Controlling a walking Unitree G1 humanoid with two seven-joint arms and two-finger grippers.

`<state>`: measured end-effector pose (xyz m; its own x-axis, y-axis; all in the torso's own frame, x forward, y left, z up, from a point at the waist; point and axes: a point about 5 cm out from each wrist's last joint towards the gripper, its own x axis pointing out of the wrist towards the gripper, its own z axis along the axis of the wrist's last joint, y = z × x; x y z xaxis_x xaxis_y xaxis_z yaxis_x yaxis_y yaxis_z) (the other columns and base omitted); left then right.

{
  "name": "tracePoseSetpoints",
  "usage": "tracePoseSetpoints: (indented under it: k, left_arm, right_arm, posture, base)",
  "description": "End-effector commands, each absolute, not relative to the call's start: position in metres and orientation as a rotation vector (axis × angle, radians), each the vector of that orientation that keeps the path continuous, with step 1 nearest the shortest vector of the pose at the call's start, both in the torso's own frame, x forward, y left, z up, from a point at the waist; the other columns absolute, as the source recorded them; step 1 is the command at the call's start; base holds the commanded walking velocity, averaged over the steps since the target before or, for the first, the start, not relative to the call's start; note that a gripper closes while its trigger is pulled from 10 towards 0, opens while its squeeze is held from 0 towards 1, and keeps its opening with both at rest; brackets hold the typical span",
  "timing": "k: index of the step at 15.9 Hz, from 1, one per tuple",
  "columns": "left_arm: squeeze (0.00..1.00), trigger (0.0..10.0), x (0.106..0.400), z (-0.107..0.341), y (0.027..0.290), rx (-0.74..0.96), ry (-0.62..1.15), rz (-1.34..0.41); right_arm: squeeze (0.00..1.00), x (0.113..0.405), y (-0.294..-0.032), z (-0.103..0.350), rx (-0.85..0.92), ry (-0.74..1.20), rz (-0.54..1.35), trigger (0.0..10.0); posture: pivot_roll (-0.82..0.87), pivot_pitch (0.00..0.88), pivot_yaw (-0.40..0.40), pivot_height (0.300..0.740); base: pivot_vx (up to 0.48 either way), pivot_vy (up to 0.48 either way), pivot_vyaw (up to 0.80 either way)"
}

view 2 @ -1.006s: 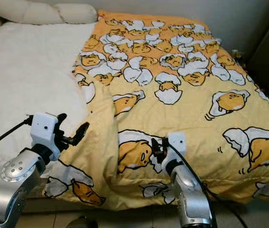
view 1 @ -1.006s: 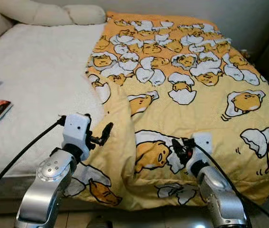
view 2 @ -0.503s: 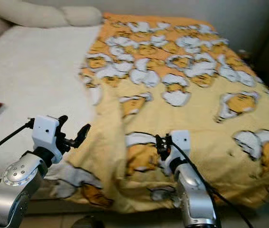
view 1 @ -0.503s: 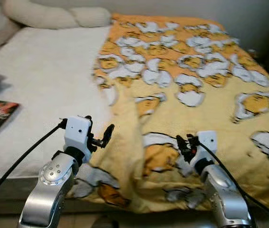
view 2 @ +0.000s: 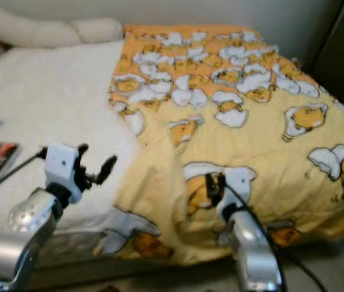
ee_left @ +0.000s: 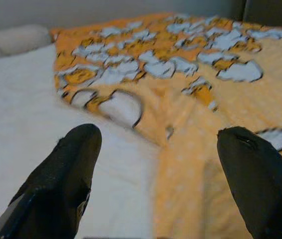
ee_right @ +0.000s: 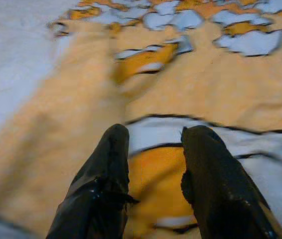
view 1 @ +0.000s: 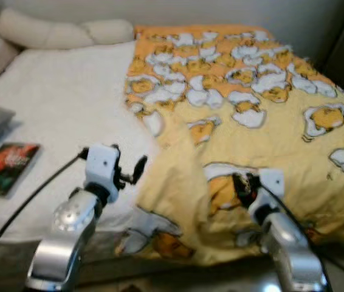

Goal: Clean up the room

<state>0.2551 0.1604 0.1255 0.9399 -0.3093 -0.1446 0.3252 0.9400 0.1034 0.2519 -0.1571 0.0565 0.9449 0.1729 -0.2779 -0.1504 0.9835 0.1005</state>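
A wide bed (view 1: 56, 115) takes up most of the scene, its left half bare under a white, nubbly sheet. Over the right half lies a soft yellow-orange blanket (view 1: 263, 109) printed with cartoon egg figures in white and yellow; its left edge runs down the middle of the bed and bunches into thick folds at the near corner, where it hangs over the mattress edge. Long pale pillows (view 1: 56, 33) lie across the far end against the wall. On the sheet at the far left rests a flat dark book (view 1: 8, 167) with a red cover picture, beside a grey object cut off by the frame. The left claw (view 1: 129, 173) hangs above the sheet just beside the blanket's folded edge, its fingers (ee_left: 66, 184) spread wide and empty. The right claw (view 1: 242, 185) hovers above the blanket near the near edge, its fingers (ee_right: 103, 184) slightly parted, with printed fabric showing in the gap between them.
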Motion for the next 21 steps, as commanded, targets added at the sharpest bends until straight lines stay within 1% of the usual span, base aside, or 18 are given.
tracePoseSetpoints:
  k: [1,3,7,10,17,18,21]
  left_arm:
    - [0.0,10.0,0.257,0.126,0.16,0.131,0.125,-0.33]
    - [0.0,10.0,0.257,0.125,0.159,0.126,0.126,-0.333]
    - [0.0,10.0,0.255,0.122,0.155,0.104,0.149,-0.331]
    - [0.0,10.0,0.253,0.119,0.156,0.129,0.155,-0.321]
    - [0.0,10.0,0.254,0.122,0.156,0.132,0.138,-0.32]
    - [0.0,10.0,0.255,0.123,0.158,0.128,0.134,-0.313]
    - [0.0,10.0,0.254,0.124,0.161,0.124,0.133,-0.305]
  right_arm:
    - [0.0,0.256,-0.156,0.064,0.072,0.256,0.171,10.0]
    - [0.0,0.255,-0.156,0.064,0.073,0.258,0.171,10.0]
    - [0.0,0.256,-0.157,0.065,0.07,0.264,0.183,10.0]
    - [0.0,0.257,-0.157,0.064,0.057,0.278,0.201,10.0]
    - [0.0,0.259,-0.154,0.065,0.04,0.281,0.238,10.0]
    - [0.0,0.258,-0.148,0.064,0.007,0.296,0.303,10.0]
    - [0.0,0.256,-0.139,0.063,-0.021,0.295,0.367,10.0]
  posture:
    - [0.0,0.0,0.035,0.74]
    - [0.0,0.0,0.033,0.74]
    - [0.01,0.0,0.019,0.74]
    - [0.01,0.0,0.008,0.74]
    - [0.01,0.0,0.006,0.74]
    - [0.01,0.0,0.005,0.74]
    - [0.02,0.0,0.001,0.74]
  base:
    - [0.0,0.48,0.0]
    - [0.0,0.429,0.0]
    - [0.0,0.0,0.0]
    - [0.0,0.0,0.0]
    - [0.0,0.0,0.0]
    - [0.0,0.0,0.8]
    - [0.165,0.0,0.8]
